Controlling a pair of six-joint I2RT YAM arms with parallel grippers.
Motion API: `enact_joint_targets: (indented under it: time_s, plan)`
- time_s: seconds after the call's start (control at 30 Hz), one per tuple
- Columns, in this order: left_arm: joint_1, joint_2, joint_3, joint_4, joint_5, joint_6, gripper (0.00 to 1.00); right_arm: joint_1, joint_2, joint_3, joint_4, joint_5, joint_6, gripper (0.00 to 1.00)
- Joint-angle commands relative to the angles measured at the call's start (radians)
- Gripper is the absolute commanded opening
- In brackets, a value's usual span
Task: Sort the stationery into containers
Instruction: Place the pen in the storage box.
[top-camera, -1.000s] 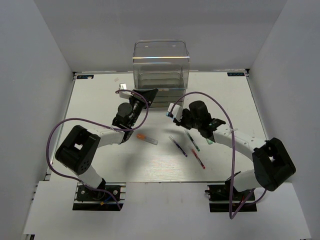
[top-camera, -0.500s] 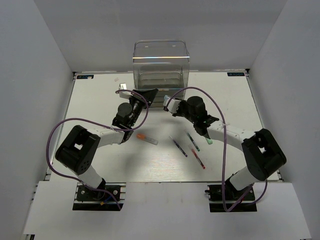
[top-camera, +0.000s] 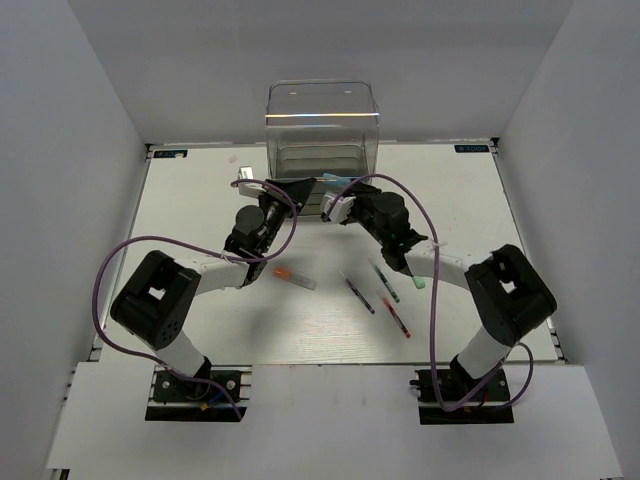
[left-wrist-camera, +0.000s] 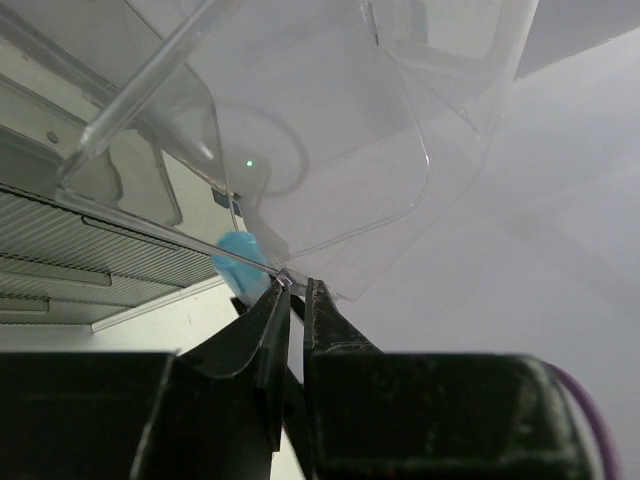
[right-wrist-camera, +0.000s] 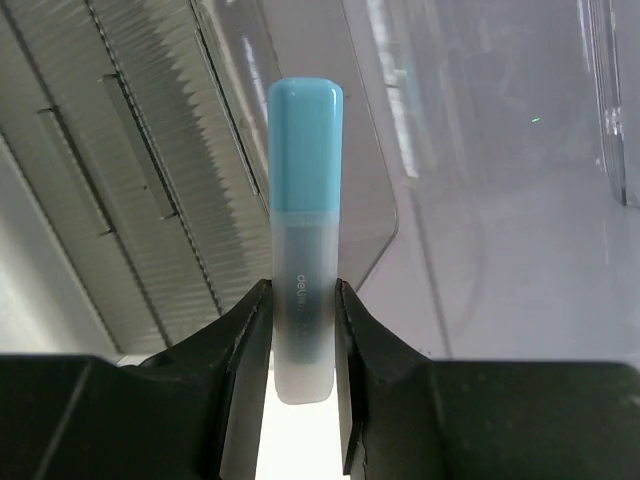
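From above, both claws crowd the front of the clear organiser (top-camera: 322, 125), and their fingertips are too small to read. The left gripper (top-camera: 303, 186) and right gripper (top-camera: 335, 203) sit just beside each other, with a scrap of the light-blue marker (top-camera: 333, 180) showing at the right one. An orange-capped marker (top-camera: 293, 277), dark pen (top-camera: 356, 291), green pen (top-camera: 385, 282) and red pen (top-camera: 396, 317) lie on the table (top-camera: 200, 220). A mint-green marker (top-camera: 417, 281) is partly hidden by the right arm.

The left wrist view is mostly clear plastic and grey wall. Its jaws are almost closed, nipping the thin rim of the organiser's clear lid (left-wrist-camera: 330, 150). The marker's blue tip peeks out beside them.

At the right wrist, the jaws clamp the marker's frosted barrel. Its blue cap points up at the organiser's ribbed drawers.
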Motion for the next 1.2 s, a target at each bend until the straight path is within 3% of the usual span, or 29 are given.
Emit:
enact_joint_targets:
  time_s: [0.0,0.6,1.17]
  plan:
    - [-0.002,-0.053,0.049,0.041,0.007,0.017,0.0,-0.001,0.057,0.028,0.204,0.032,-0.089,0.0]
    - [-0.002,-0.053,0.049,0.041,0.016,0.017,0.0,-0.008,0.264,0.043,0.529,0.054,-0.378,0.0]
    - [-0.002,-0.053,0.039,0.05,0.016,0.017,0.0,-0.006,0.248,0.055,0.552,0.058,-0.431,0.0]
